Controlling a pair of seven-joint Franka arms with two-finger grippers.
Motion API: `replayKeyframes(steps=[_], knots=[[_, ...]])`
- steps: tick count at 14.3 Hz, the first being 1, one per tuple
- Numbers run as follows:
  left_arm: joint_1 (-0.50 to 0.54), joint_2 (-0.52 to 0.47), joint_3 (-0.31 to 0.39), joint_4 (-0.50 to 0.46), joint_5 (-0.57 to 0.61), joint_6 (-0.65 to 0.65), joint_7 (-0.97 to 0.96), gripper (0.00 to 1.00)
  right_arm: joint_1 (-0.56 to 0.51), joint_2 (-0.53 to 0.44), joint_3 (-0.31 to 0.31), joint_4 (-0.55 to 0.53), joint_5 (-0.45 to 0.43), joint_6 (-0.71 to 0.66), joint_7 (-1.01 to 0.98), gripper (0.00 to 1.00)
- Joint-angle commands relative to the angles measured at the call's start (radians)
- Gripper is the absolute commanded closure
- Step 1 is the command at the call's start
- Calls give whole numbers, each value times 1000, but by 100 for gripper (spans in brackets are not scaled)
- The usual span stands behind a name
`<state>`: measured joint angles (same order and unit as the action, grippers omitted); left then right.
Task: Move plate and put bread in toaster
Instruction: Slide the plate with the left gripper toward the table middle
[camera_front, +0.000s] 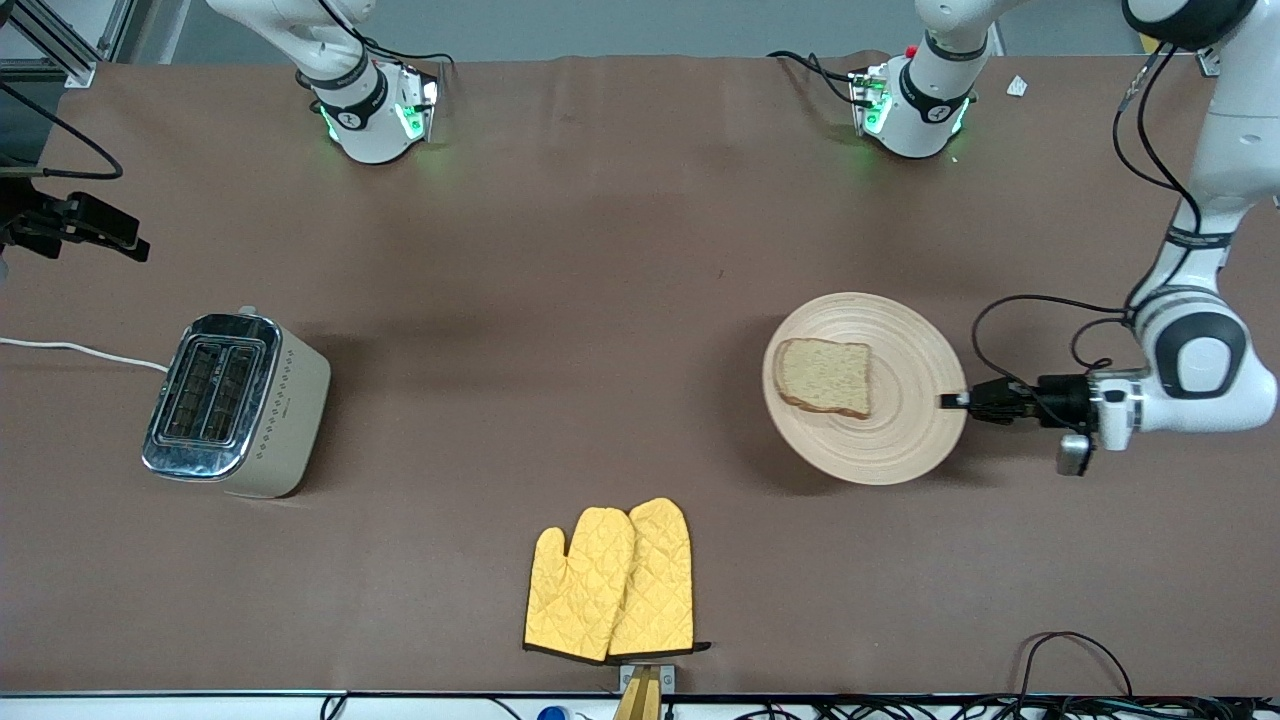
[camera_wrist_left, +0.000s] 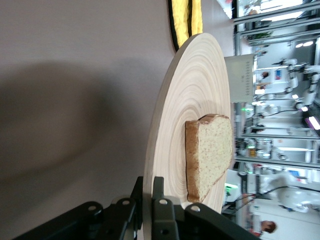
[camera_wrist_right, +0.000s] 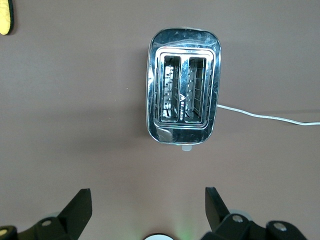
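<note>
Round grooved wooden plate (camera_front: 895, 420) carries speckled bread (camera_front: 825, 377) (one slice); left gripper (camera_front: 958, 400) pinches its rim. Right gripper (camera_wrist_right: 148, 206) spread wide over chrome-topped toaster (camera_wrist_right: 183, 106).

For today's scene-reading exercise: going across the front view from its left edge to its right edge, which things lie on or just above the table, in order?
toaster → oven mitts → bread lying on the plate → left end effector, shut on the plate's rim.

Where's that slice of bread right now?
The bread lies on the wooden plate, toward the left arm's end of the table; the left gripper is shut on the plate's rim.
</note>
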<state>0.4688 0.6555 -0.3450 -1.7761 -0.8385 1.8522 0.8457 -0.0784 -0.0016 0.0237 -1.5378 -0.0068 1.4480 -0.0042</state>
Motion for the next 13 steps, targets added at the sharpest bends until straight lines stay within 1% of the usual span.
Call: replayKeyframes(steps=[1, 2, 3, 5, 6, 8, 11, 13], knots=[[-24, -134, -76, -173, -59, 79, -48, 100, -9, 5, 2, 13, 7, -8, -5, 0], [-27, -132, -103, -192, -92, 85, -48, 100, -9, 5, 2, 13, 5, -8, -5, 0], [-39, -129, -129, -204, -102, 102, -50, 100, -11, 5, 1, 13, 7, -8, -5, 0], [-80, -128, -182, -249, -117, 229, -59, 100, -12, 5, -1, 7, 4, -14, -8, 0], [-110, -113, -207, -261, -151, 293, -60, 100, -15, 5, -2, 5, 2, -14, -8, 0], [-185, -64, -210, -261, -233, 370, -60, 100, -37, 8, -2, 1, 2, -15, -7, 0], [-333, -27, -210, -249, -365, 530, -57, 100, -49, 14, -4, 4, 5, -12, 6, 0], [-386, 25, -210, -209, -428, 553, -45, 100, -47, 14, -4, 4, 4, -11, 7, 0]])
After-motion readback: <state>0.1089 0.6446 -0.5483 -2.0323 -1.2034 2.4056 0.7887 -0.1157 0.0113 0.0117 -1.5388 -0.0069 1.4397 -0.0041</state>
